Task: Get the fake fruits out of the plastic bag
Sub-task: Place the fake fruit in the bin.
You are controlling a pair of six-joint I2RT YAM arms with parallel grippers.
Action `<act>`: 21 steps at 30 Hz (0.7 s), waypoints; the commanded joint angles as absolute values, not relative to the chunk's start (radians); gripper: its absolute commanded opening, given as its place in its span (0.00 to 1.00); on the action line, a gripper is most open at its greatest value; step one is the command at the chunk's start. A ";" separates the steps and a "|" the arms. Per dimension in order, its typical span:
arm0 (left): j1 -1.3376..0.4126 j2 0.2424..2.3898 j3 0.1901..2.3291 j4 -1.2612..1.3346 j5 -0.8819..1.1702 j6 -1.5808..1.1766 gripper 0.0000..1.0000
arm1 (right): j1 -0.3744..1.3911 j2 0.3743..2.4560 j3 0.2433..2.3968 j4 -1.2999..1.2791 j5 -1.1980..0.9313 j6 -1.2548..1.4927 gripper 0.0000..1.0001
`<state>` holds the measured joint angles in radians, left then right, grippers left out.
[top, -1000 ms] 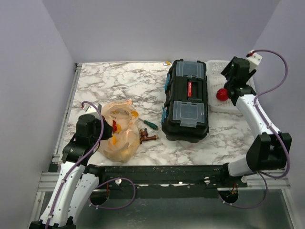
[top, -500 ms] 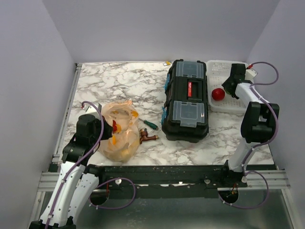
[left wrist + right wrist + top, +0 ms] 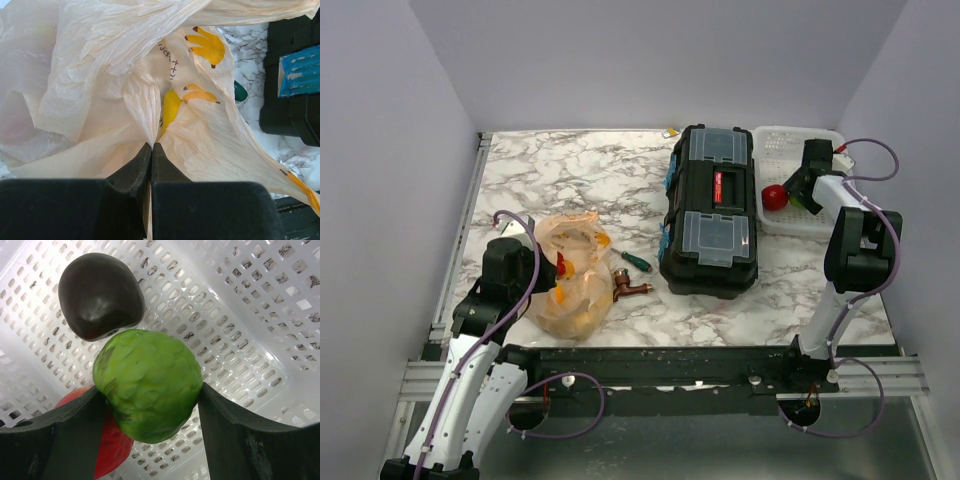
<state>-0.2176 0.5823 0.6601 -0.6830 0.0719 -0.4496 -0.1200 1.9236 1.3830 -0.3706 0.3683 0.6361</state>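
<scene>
Green and knobbly, one of the fake fruits point(image 3: 147, 385) sits clamped between the fingers of the right gripper point(image 3: 150, 402), which stands wide around it. It hangs directly over the floor of the white perforated basket point(image 3: 250, 315) at the far right corner of the bench. A dark ball point(image 3: 100, 295) lies in the basket just beyond it, and a red ball point(image 3: 112, 445) lies partly under the left finger. The way down to the basket floor looks open, so I judge that letting go is all the coming move needs.

The plastic bag point(image 3: 570, 275) lies near the near left corner of the bench, its long axis running from the near edge towards the far one. The left gripper point(image 3: 151, 150) is pinched fully closed on a fold of it about midway along its left side. A yellow oval point(image 3: 171, 105) shows through the gap above that pinch. The left arm is much the nearer to the bag, while the black toolbox point(image 3: 712, 210) stands between it and the right arm.

The bag carries yellow banana drawings and a line of dark characters down one fold, too crumpled to read. A red label on the toolbox lid is too small to read.
</scene>
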 commanded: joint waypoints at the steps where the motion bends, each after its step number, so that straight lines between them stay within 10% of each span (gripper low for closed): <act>1: -0.219 0.584 0.684 -0.687 0.064 -0.451 0.00 | -0.121 1.909 1.350 -0.357 0.315 0.642 0.38; 14: -0.219 0.570 0.684 -0.690 0.061 -0.451 0.00 | -0.122 1.850 1.298 -0.314 0.279 0.609 0.81; 21: -0.219 0.553 0.683 -0.690 0.062 -0.451 0.00 | -0.122 1.784 1.307 -0.341 0.306 0.603 0.89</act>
<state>-0.2176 0.5694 0.6601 -0.6834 0.0719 -0.4500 -0.1265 1.8492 1.3113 -0.3111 0.3183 0.6178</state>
